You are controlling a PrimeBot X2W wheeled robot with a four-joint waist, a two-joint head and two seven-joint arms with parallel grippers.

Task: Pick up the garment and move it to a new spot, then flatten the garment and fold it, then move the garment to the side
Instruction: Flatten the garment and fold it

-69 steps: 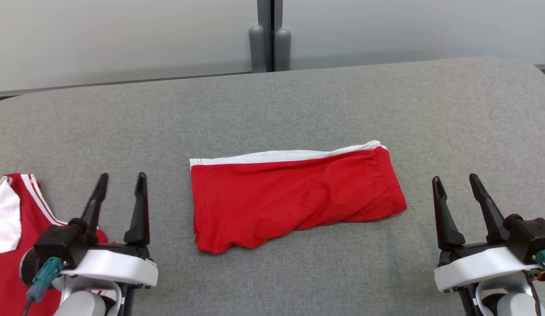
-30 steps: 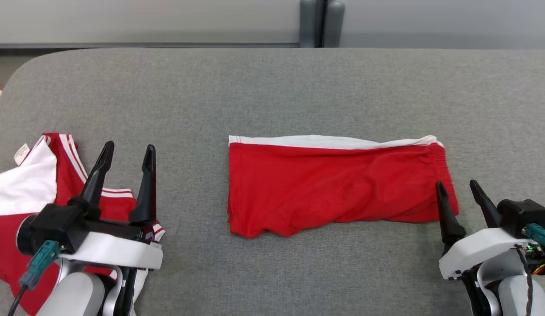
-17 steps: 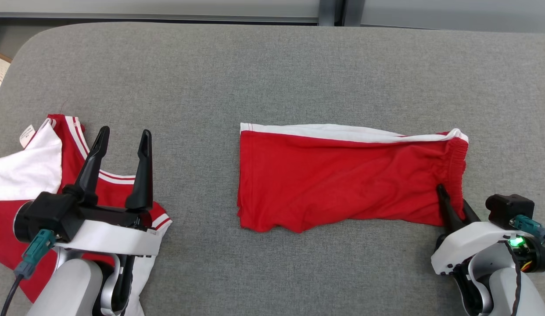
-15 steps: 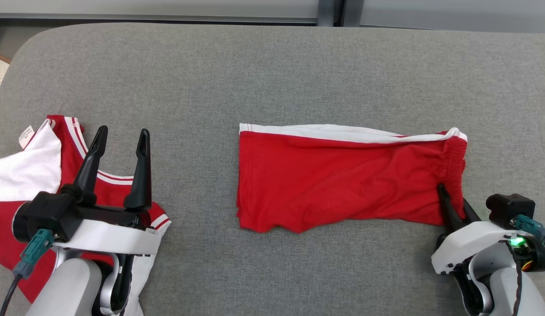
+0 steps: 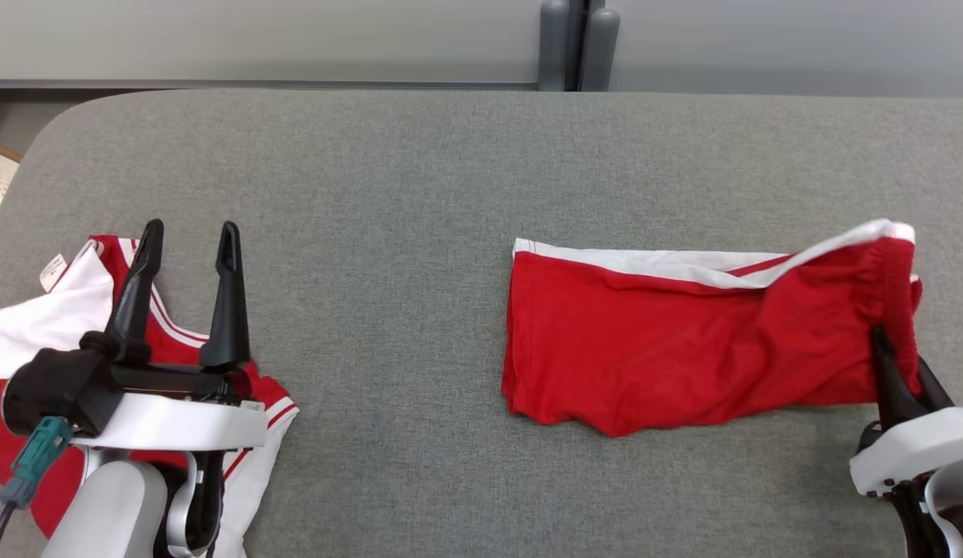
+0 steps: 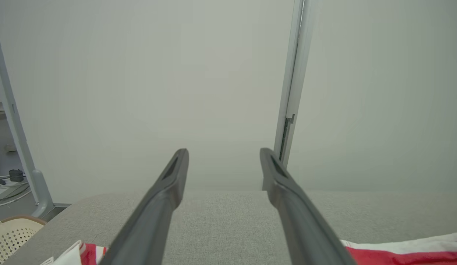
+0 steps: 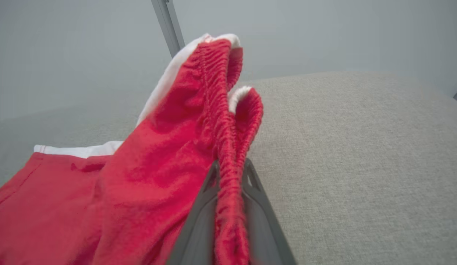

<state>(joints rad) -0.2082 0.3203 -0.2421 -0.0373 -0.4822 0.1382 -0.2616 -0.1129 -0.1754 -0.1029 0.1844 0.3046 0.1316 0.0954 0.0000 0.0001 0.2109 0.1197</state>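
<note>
Closed just now with the right gripper (image 5: 899,349) on the waistband (image 7: 228,147) of the red shorts (image 5: 683,341), lifting that end and pulling it rightward over the grey table (image 5: 373,194), probably before folding it across.

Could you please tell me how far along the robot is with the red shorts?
Partway, apparently: the red shorts look folded in half lengthwise. In hand: the right gripper, jaws shut on the waistband, lifts that end off the grey table; the rest lies flat. Remaining: folding them across, then carrying them aside. The left gripper hovers open above a red-and-white jersey.
</note>
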